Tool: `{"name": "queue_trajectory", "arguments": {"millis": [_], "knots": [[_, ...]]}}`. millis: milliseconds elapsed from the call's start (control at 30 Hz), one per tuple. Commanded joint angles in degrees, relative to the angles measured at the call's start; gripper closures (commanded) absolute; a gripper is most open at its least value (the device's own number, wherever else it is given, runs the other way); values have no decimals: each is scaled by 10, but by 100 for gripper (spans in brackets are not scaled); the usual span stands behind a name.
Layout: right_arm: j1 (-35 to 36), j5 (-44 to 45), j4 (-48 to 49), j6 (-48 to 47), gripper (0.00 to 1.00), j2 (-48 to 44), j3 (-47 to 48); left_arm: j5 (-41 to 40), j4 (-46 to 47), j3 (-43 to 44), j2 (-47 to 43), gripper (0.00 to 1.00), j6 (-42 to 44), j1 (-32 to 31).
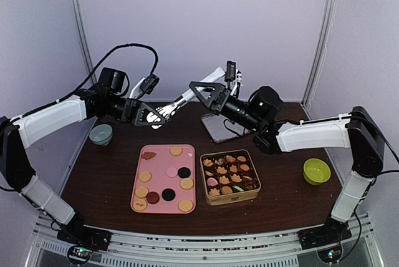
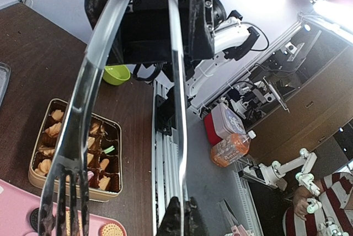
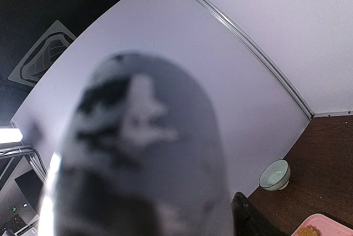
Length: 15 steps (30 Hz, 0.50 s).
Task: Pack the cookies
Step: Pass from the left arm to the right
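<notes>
A dark brown table (image 1: 280,186) fills the scene, seen from above. Near its middle a pink rectangular tray (image 1: 161,161) lies flat. A gold rectangular tin (image 1: 230,198) sits just beside the tray on its right, open on top, the two not quite touching. At the far left, near the table's edge, stands a small grey-green bowl (image 1: 101,134). At the right, well apart from the tin, stands a bright green bowl (image 1: 317,171). Just behind the tin, toward the back wall, lies a silvery flat piece (image 1: 218,128), partly hidden.
</notes>
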Motion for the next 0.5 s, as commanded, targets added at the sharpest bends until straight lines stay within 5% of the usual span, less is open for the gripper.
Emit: {"name": "queue_trajectory", "arguments": {"millis": [0,267,467], "knots": [[7,-16,1,-2,42,-5,15,31,-10,7,-10,100,29,-9],[13,1,-46,-36,54,-17,29,33,-81,25,-1,97,94,-10],[30,64,-171,-149,60,-83,-6,-75,-330,122,27,51,294,-3]]}}
